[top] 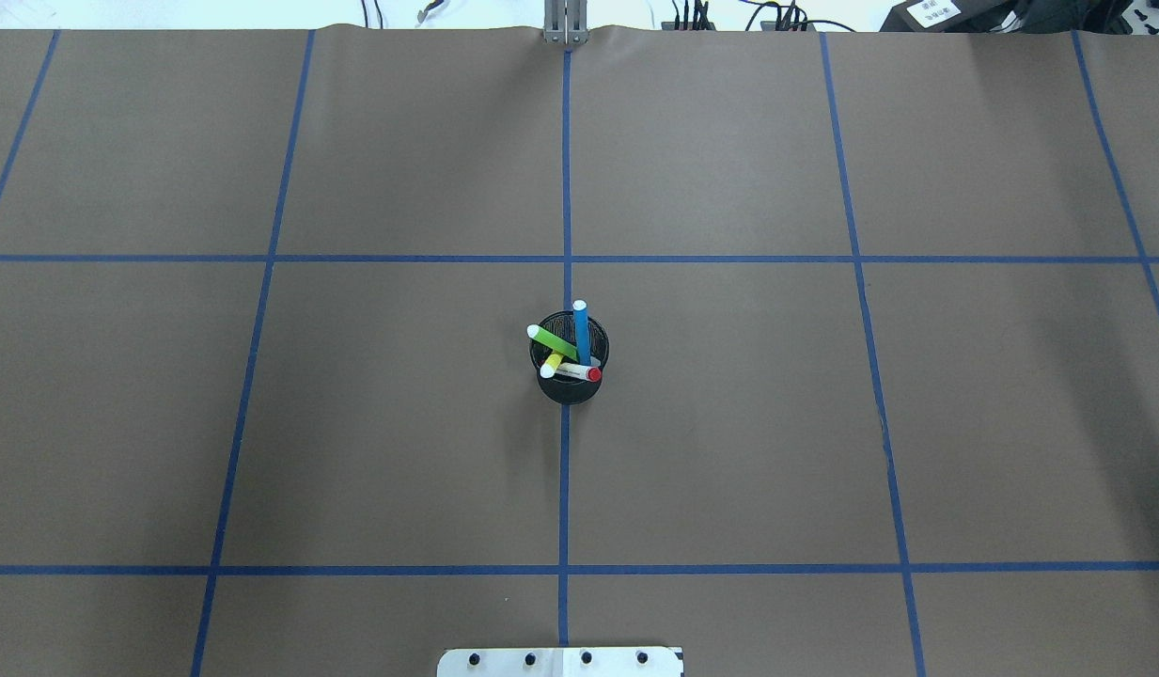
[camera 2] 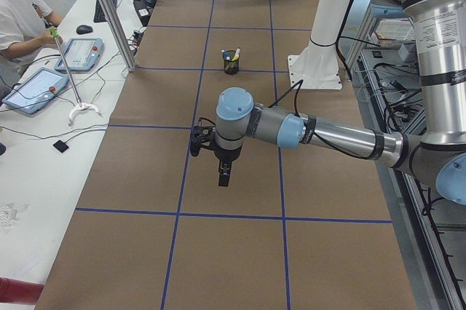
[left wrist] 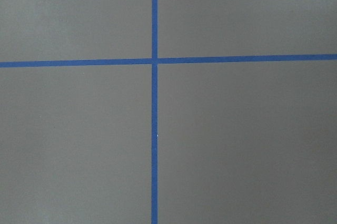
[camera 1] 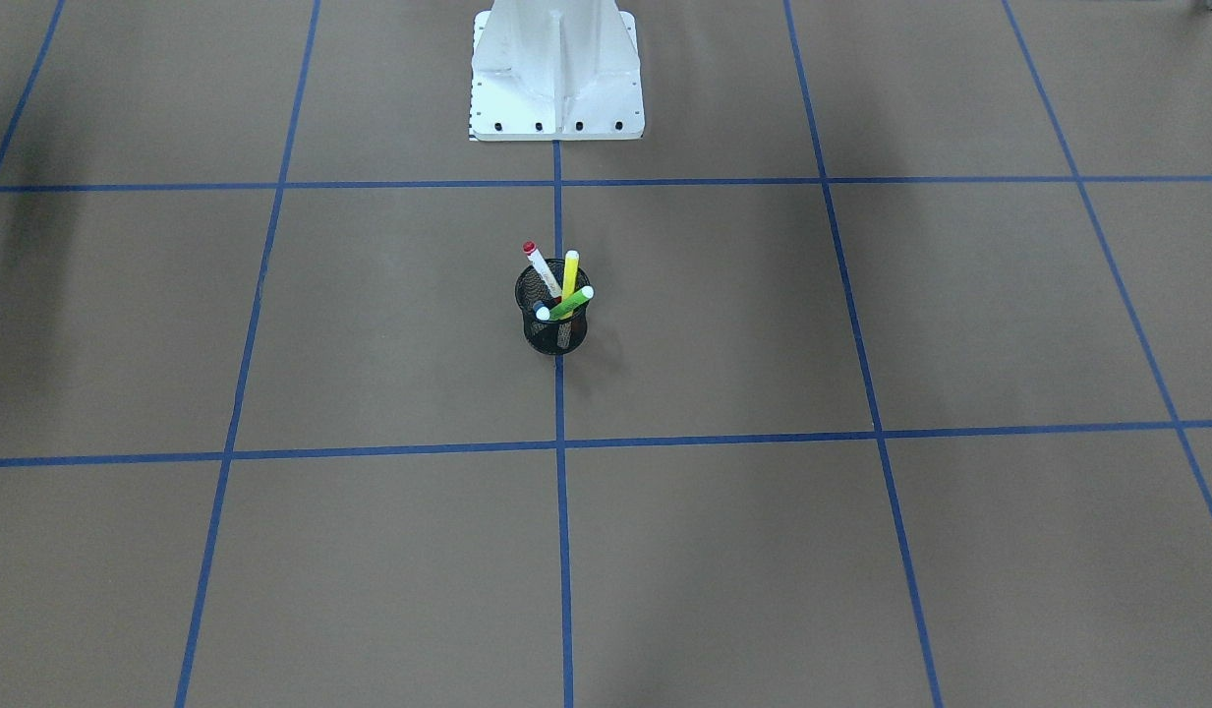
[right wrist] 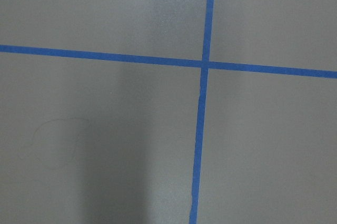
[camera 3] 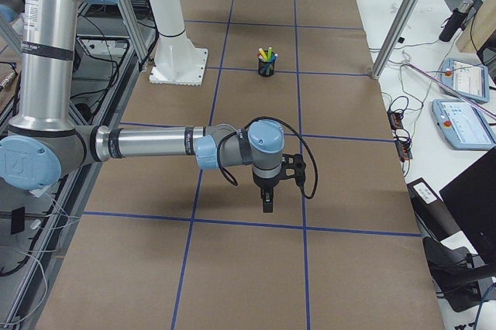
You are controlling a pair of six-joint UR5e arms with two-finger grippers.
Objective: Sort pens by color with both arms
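Observation:
All the pens stand together in a black mesh cup (top: 570, 387) at the table's centre. They are a blue pen (top: 582, 334), a green pen (top: 553, 341), a yellow pen (top: 552, 365) and a white pen with a red cap (top: 579, 373). From the front they show as the red-capped pen (camera 1: 539, 265), yellow pen (camera 1: 570, 275) and green pen (camera 1: 571, 305). My left gripper (camera 2: 224, 175) hangs over bare paper, far from the cup (camera 2: 231, 62). My right gripper (camera 3: 266, 202) also hangs far from the cup (camera 3: 266, 65). I cannot tell whether either is open or shut.
Blue tape lines (top: 566, 188) split the brown paper table into squares. The white pedestal base (camera 1: 556, 79) stands at the robot's edge. Beside the table sits a person (camera 2: 18, 19) at a desk with tablets (camera 2: 33, 90), and metal posts (camera 2: 109, 12) rise there.

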